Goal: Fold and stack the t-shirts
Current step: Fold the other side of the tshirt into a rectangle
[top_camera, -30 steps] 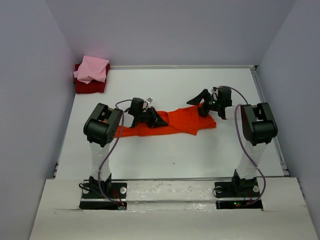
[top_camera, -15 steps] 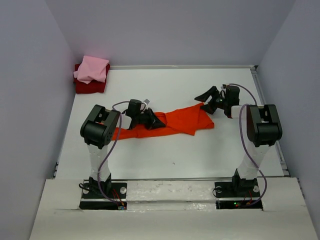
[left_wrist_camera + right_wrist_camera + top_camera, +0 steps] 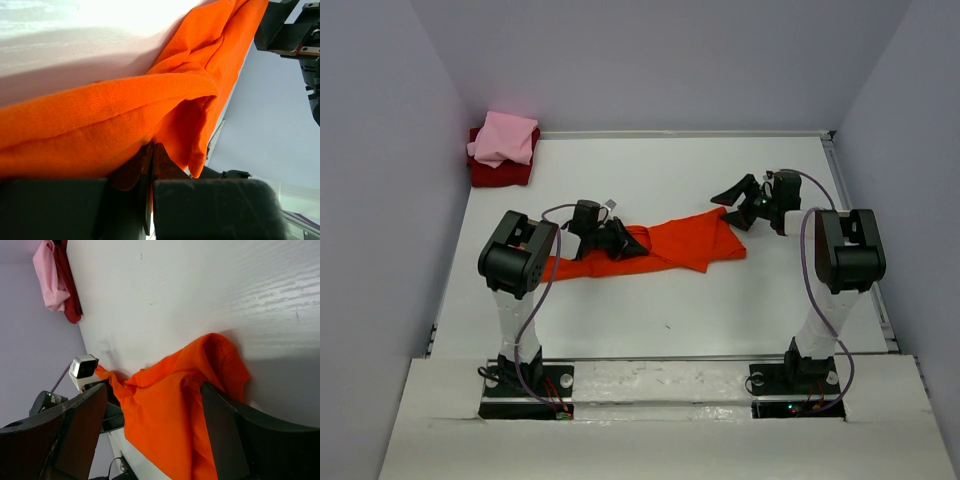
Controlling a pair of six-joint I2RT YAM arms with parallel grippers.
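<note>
1. The orange-red t-shirt (image 3: 660,245) lies across the middle of the white counter (image 3: 670,310) as a long, rumpled band running left to right. Its right end is broader and layered, its left end thinner.
2. My left pincer (image 3: 622,240) sits on the left half of that band. In the left wrist view its fingers are almost together and a fold of the orange-red t-shirt (image 3: 125,110) is nipped between them (the cloth bunches right at the tips of the left pincer (image 3: 150,160)). A thick ribbed hem arches just above the grip.
3. My right pincer (image 3: 738,205) is at the far-right end of the garment, just beside its upper corner. Its fingers are spread wide and I see nothing held between them.
4. From the right wrist camera, the two dark fingers of the right pincer (image 3: 154,387) frame the crumpled end of the orange-red t-shirt (image 3: 170,405), which lies flat on the counter beyond them. I cannot tell whether either finger touches the cloth.
5. Well apart from all this, in the far-left corner of the counter, a folded pink t-shirt (image 3: 505,138) rests on top of a folded dark red t-shirt (image 3: 500,172). The same pair shows at the upper left of the right wrist view, the pink t-shirt (image 3: 47,280) against the dark red t-shirt (image 3: 70,295).
6. Pale lavender walls (image 3: 660,60) close in the counter on three sides.
</note>
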